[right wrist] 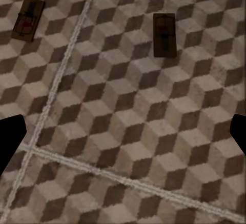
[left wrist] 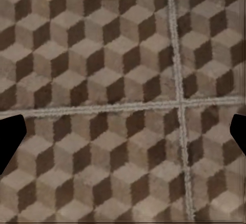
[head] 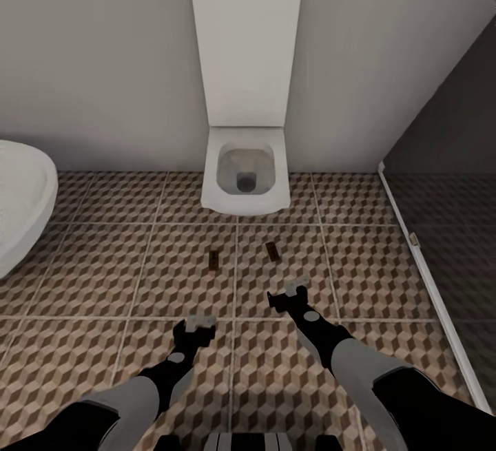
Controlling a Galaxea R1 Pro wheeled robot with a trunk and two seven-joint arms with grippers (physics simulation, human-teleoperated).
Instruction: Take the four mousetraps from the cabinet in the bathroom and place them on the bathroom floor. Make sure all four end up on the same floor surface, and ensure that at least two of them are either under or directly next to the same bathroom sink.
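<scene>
On the bathroom floor, centre of the head view, two mousetraps lie flat on the cube-pattern tiles just in front of the toilet: left mousetrap and right mousetrap, near each other w/ a grout line running between them, not touching. Both sit just above the two hands in the frame. Left hand is at lower centre, right hand a bit higher and to the right; both hover over bare tile, fingers spread wide, nothing held. In the right wrist view both traps show at the top of the frame, dark wire parts visible on the brown boards, w/ the black fingertips at the frame's far edges. Left wrist view has one trap cut off at the top edge. A white rounded fixture fills the left edge of the head view; can't tell what it is. A dark panel w/ white trim runs down the right side.
</scene>
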